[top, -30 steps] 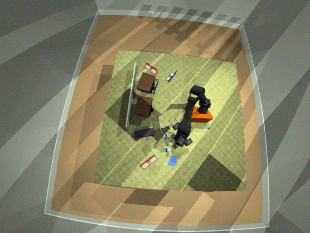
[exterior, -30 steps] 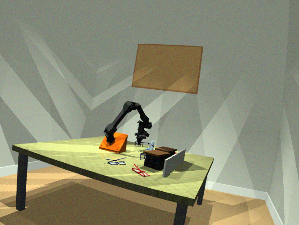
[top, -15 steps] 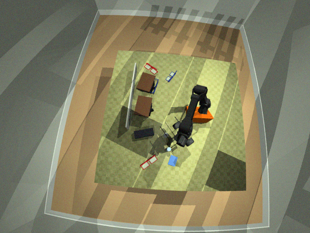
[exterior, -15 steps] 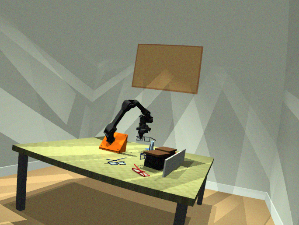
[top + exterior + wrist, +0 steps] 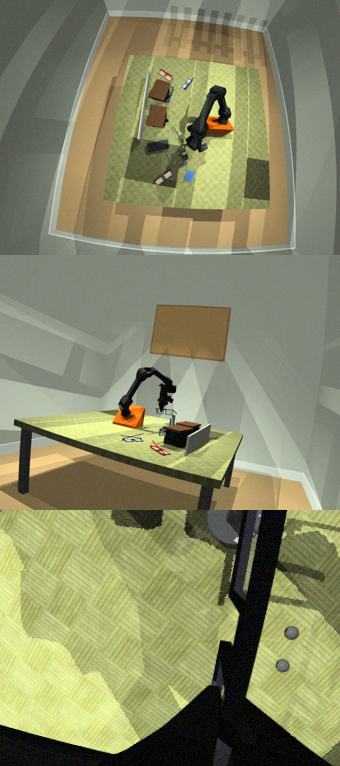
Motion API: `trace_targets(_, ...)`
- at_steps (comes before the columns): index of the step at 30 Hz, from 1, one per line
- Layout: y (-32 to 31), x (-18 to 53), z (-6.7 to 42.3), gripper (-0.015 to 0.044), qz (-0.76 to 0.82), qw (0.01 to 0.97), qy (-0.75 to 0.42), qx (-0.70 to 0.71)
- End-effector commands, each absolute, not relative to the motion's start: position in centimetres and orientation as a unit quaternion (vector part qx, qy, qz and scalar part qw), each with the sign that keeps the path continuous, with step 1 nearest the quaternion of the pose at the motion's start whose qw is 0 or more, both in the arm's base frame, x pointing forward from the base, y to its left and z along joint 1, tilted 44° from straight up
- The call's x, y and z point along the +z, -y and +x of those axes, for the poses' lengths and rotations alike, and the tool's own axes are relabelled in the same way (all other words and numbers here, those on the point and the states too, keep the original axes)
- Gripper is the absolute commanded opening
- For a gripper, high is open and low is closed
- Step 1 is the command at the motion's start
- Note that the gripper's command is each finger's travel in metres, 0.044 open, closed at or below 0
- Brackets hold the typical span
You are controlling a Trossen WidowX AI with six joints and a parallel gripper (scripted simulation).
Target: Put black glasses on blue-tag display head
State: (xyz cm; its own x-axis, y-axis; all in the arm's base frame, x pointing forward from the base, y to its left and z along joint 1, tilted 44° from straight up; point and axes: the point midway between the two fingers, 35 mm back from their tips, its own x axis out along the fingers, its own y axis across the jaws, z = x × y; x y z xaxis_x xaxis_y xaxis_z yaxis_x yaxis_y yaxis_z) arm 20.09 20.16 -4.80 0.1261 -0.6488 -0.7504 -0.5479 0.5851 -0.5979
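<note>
Slippage threatens: the gripper (image 5: 161,410), clamped thinly on the black glasses (image 5: 165,412) dangling beneath it, could let them twist before reaching the heads.

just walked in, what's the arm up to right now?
The arm's gripper is shut on a pair of black glasses and holds them in the air above the table, a little short of the two brown-topped display heads. The glasses are not on either head yet. Two red pairs and a blue pair lie loose on the table, and a grey panel stands beside the heads.
</note>
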Motion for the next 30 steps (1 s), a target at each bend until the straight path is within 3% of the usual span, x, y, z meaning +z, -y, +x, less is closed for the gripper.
trace_targets(1, -18.4, -3.2, 21.1, 0.0, -0.435, 0.611, -0.658, -0.068)
trace_targets(17, -11.2, 2.8, 23.9, 0.0, -0.351, 0.663, -0.64, -0.167)
trace_targets(30, -10.5, 2.5, 24.1, 0.0, -0.347, 0.665, -0.638, -0.171)
